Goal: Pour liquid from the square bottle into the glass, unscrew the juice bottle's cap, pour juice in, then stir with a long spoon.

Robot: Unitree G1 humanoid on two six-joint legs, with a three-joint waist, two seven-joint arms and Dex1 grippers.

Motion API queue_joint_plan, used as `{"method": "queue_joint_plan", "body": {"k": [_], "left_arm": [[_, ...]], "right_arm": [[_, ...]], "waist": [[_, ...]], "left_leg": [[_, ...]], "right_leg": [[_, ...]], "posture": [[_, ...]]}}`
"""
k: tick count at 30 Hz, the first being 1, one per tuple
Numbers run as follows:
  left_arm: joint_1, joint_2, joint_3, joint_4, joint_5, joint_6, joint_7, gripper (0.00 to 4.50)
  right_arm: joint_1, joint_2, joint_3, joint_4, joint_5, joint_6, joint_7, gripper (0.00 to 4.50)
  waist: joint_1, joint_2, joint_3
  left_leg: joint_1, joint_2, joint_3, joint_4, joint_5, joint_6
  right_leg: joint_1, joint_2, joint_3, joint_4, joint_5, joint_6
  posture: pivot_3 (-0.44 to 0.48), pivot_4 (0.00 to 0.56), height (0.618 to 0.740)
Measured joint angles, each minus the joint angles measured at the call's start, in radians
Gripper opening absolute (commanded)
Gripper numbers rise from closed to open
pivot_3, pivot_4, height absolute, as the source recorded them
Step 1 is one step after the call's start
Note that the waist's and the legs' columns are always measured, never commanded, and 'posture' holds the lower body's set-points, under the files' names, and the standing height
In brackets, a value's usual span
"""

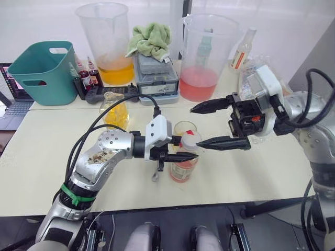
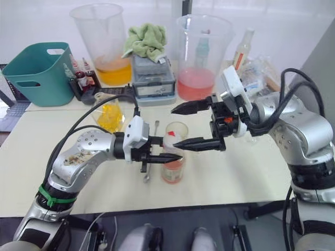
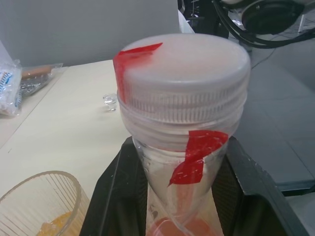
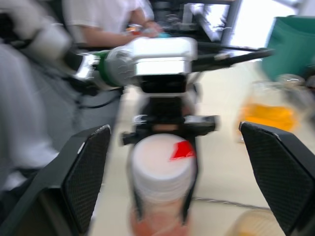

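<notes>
The step in hand looks like unscrewing: the left tool [image 1: 180,156] pinches the juice bottle [image 2: 172,166] by its neck, upright on the surface just in front of the glass [image 1: 185,128]. The right tool [image 2: 180,127] hangs spread wide beside the bottle's cap [image 3: 184,93], which is on. Next it must centre over the cap, clamp and twist.

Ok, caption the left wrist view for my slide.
Left pincer shut on the juice bottle, cap still on.
</notes>
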Motion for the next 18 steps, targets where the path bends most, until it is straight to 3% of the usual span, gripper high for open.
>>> {"method": "queue_joint_plan", "body": {"k": [6, 14, 18], "left_arm": [[-0.025, -0.018, -0.013, 0.050, 0.011, -0.030, -0.030, 1.27], [-0.072, -0.048, -0.026, 0.129, 0.024, -0.051, -0.067, 1.27], [-0.078, -0.060, -0.027, 0.148, 0.029, -0.061, -0.074, 1.27]], "right_arm": [[0.093, 0.040, -0.041, -0.151, -0.011, 0.054, -0.233, 4.46], [0.132, 0.051, -0.043, -0.195, 0.001, 0.098, -0.316, 4.46], [0.144, 0.044, -0.043, -0.194, 0.000, 0.106, -0.312, 3.31]], "waist": [[0.008, 0.000, 0.000], [0.013, 0.000, 0.000], [0.018, 0.000, 0.000]], "left_leg": [[0.000, -0.001, 0.001, 0.001, 0.000, 0.000], [0.000, -0.001, 0.001, 0.002, 0.003, 0.007], [0.000, -0.001, 0.000, 0.002, 0.003, 0.009]], "right_leg": [[-0.001, 0.000, 0.000, -0.002, 0.000, 0.000], [-0.001, 0.001, 0.001, -0.002, 0.000, 0.001], [0.000, 0.001, 0.001, -0.002, 0.000, 0.001]], "posture": [[0.000, 0.150, 0.740], [0.000, 0.150, 0.740], [0.000, 0.150, 0.740]]}}
